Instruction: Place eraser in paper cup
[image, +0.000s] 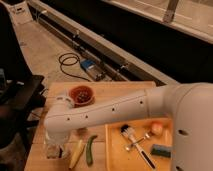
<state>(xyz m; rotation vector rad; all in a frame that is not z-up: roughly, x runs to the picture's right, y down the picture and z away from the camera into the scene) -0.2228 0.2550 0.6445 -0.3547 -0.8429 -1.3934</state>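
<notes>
One white arm (110, 112) stretched across the wooden table (107, 89), gripper (56, 145) low over the clear cup; green pod (90, 149) right of gripper

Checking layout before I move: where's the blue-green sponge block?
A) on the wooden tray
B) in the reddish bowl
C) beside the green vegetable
A: the sponge block lies on the tray; the gripper hangs far left over the clear cup.

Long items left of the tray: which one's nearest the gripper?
The yellow one: it lies left of the green one, on the side towards the gripper, which hangs over the table at its near left corner.
</notes>
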